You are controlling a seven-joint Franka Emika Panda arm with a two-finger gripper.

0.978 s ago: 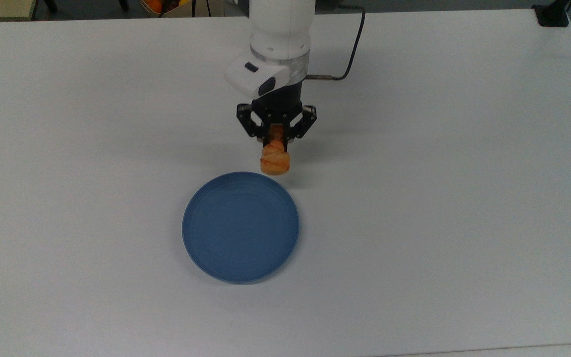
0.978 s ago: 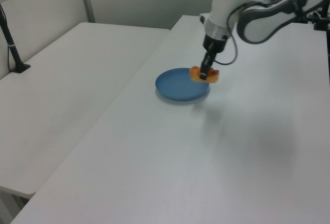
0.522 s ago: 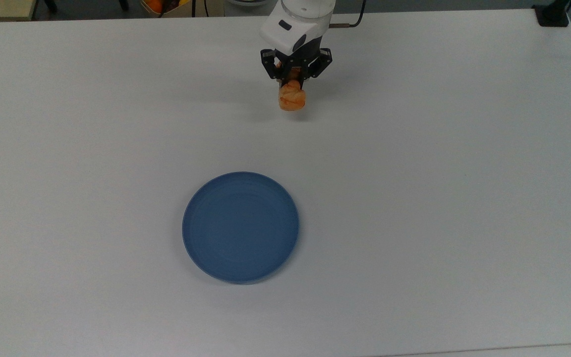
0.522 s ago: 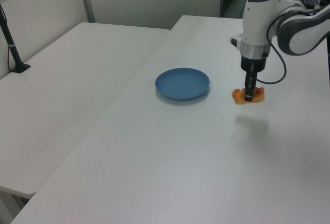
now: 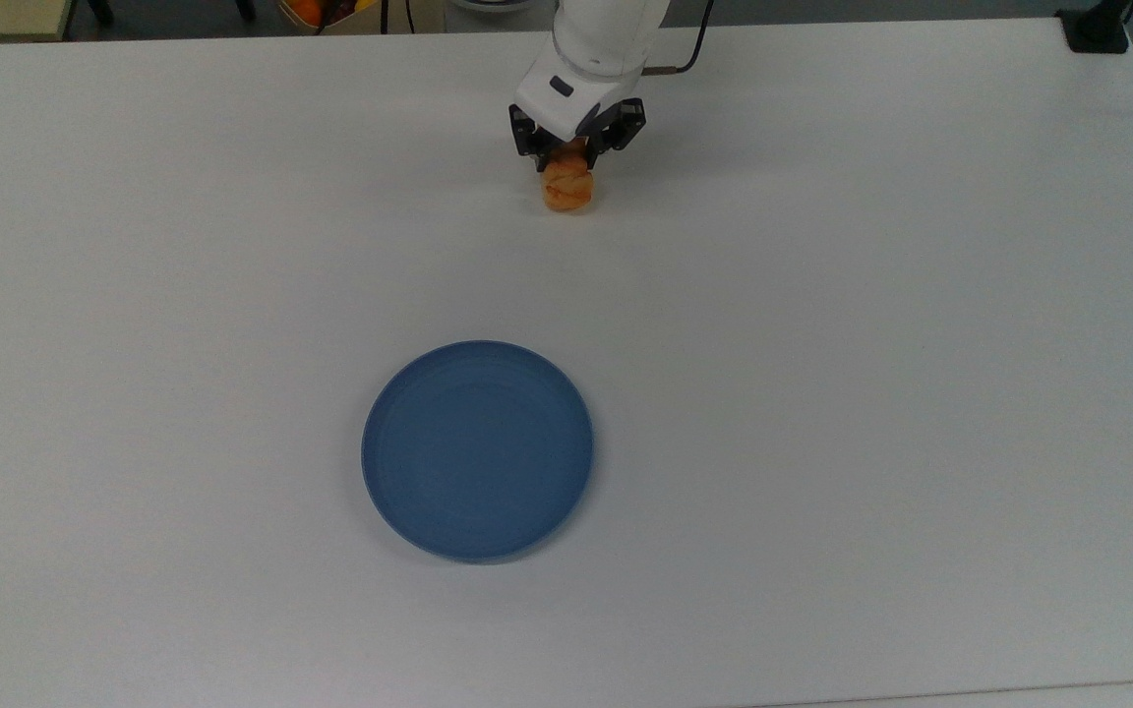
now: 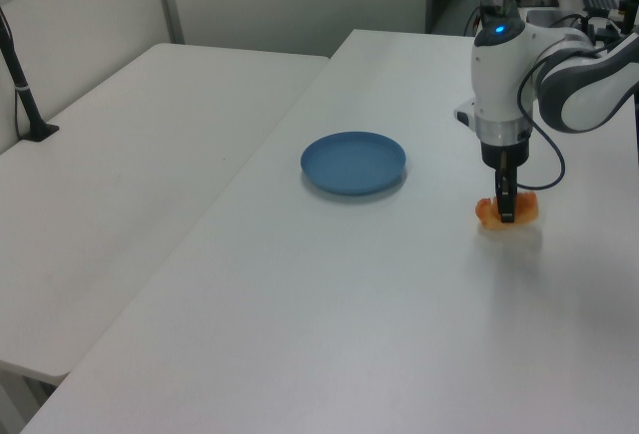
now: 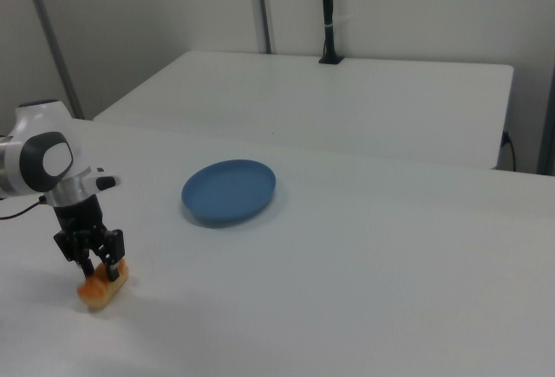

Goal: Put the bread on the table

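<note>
Golden-orange bread [image 5: 566, 187] is sitting between the opening fingers of my end effector [image 5: 574, 149], which I am holding low so it touches the white table [image 5: 871, 344], well apart from the blue plate [image 5: 477, 450].

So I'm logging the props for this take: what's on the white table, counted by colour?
Blue: 1, the plate
Orange: 1, the bread, being released by the gripper
Total: 2 on the table
</note>
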